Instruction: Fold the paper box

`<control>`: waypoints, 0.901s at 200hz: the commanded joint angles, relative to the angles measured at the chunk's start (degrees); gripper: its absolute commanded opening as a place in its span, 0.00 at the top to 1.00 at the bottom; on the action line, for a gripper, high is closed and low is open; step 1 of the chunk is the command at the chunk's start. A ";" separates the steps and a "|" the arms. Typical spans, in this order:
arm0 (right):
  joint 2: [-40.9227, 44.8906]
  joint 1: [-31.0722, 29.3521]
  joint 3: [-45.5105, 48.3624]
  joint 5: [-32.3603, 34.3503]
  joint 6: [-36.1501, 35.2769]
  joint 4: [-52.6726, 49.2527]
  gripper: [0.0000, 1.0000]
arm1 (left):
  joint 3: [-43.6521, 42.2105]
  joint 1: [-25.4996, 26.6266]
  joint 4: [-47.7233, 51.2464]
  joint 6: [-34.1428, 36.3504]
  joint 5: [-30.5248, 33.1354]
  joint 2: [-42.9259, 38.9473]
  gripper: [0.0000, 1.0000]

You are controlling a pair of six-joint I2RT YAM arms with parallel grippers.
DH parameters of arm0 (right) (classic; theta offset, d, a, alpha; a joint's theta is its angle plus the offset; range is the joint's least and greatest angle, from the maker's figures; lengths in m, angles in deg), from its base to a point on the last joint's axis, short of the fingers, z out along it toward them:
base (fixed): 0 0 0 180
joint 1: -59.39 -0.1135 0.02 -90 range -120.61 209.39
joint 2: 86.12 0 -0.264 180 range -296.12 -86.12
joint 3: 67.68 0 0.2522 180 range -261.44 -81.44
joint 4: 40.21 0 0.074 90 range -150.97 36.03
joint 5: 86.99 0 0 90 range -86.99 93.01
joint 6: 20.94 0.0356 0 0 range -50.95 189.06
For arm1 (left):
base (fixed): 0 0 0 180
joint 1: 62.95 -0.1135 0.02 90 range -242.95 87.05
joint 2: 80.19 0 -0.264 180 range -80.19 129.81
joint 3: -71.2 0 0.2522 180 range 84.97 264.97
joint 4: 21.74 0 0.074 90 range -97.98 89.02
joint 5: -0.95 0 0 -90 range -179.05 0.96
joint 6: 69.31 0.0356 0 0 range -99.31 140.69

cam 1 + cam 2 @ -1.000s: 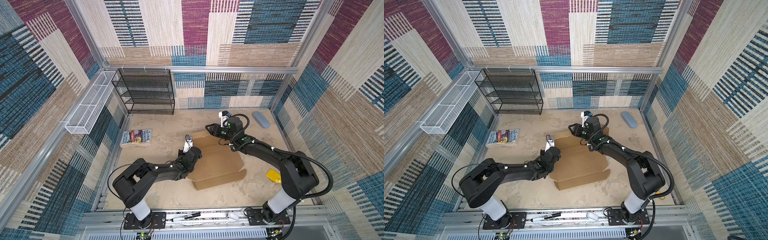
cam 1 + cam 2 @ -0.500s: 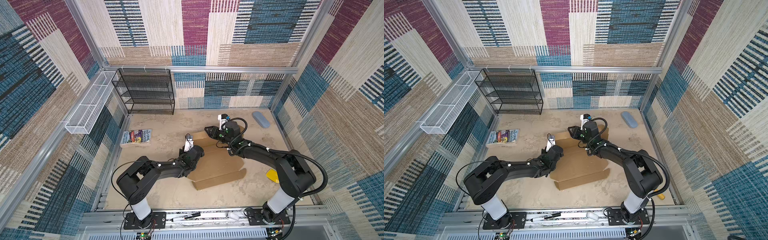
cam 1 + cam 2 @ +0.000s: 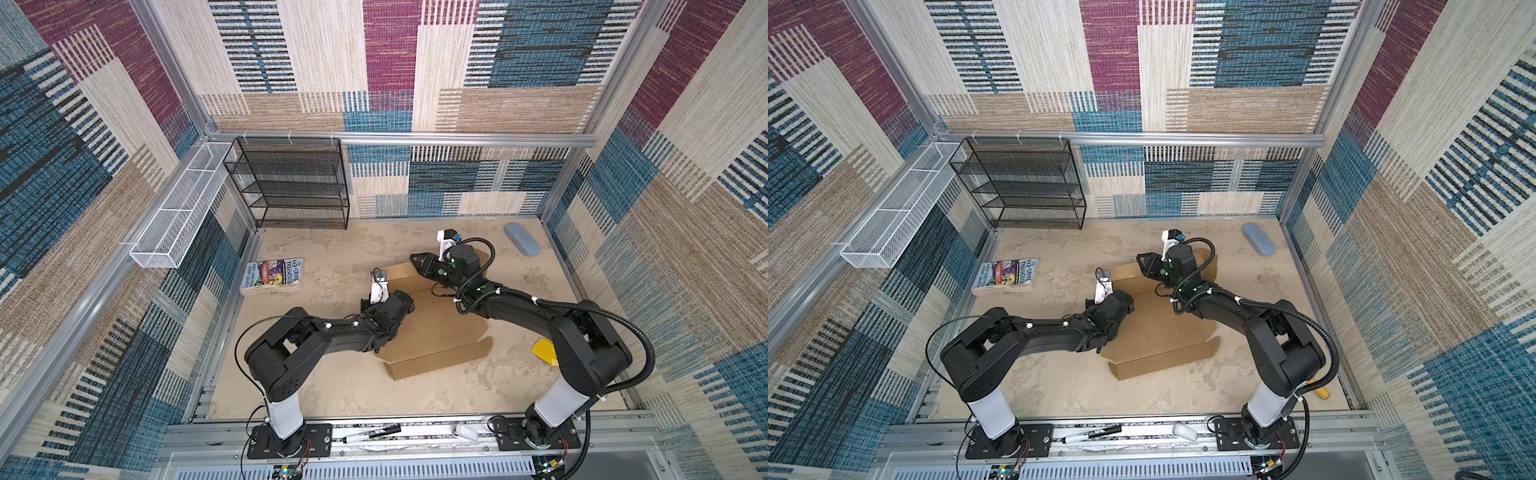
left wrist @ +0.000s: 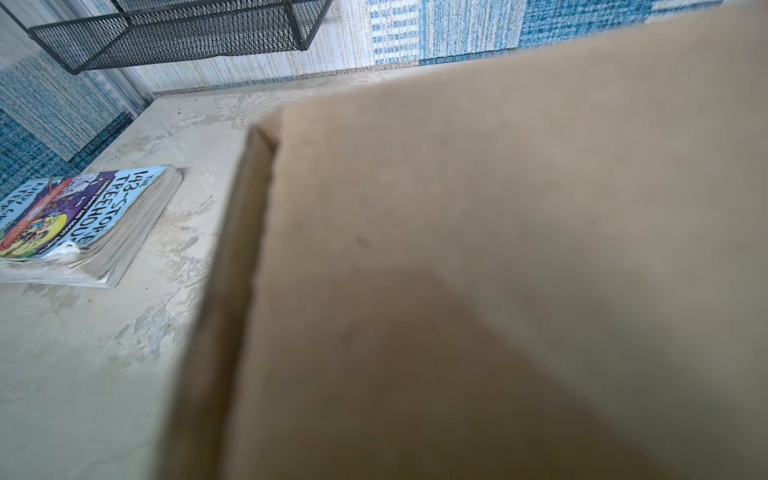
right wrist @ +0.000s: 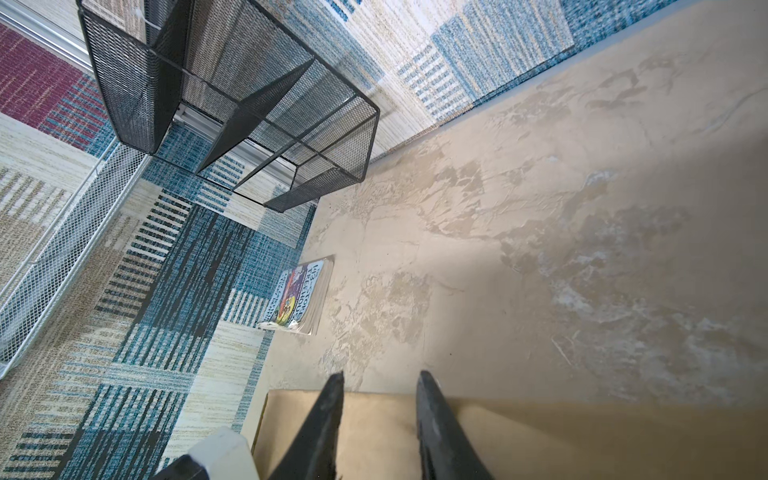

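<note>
at the middle of the desk [image 3: 328,386] lies the paper box [image 3: 440,332], a brown cardboard sheet only partly folded: the flap along its near edge stands up as a low wall, and its far flap is raised behind the right arm. at the box's left edge sits the left pincer [image 3: 400,305], low against the cardboard. it is closed, but cardboard hides its tips in the left wrist view, so i cannot tell whether it pinches a flap. over the box's far left corner hovers the right pincer [image 5: 380,399], its fingers [image 5: 328,419] a narrow gap apart with nothing between them and the cardboard edge just beneath. left of the box, well apart, a colourful paperback book [image 3: 272,276] lies flat. beyond the box, a black mesh shelf [image 3: 295,183] stands against the back wall. off the box's far right corner lies a blue case [image 3: 522,238].
</note>
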 commanded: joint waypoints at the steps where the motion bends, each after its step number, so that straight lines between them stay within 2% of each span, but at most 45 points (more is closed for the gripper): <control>1: -0.41 -0.24 0.11 0.01 0.59 -4.69 0.67 | 0.58 0.15 1.61 -1.09 0.18 0.50 0.98; 26: -0.36 -0.26 -0.15 0.09 0.53 -4.93 0.68 | 0.69 0.15 1.86 -1.33 0.10 0.60 0.97; 65: -0.36 -0.34 -0.42 0.17 0.31 -5.29 0.67 | 0.11 0.24 2.34 -1.60 -0.25 -0.82 0.76; 97: -0.21 -0.35 -0.93 0.62 -0.18 -5.80 0.66 | -1.72 0.17 1.38 -0.47 -1.86 -3.44 0.69; 136: 0.25 -0.30 -1.60 1.14 -0.65 -6.39 0.63 | -5.23 0.06 -1.13 1.34 -4.84 -6.72 0.65; 180: 0.93 -0.28 -2.82 1.16 -1.95 -7.74 0.54 | -6.53 -0.42 -3.09 2.88 -6.93 -6.61 0.70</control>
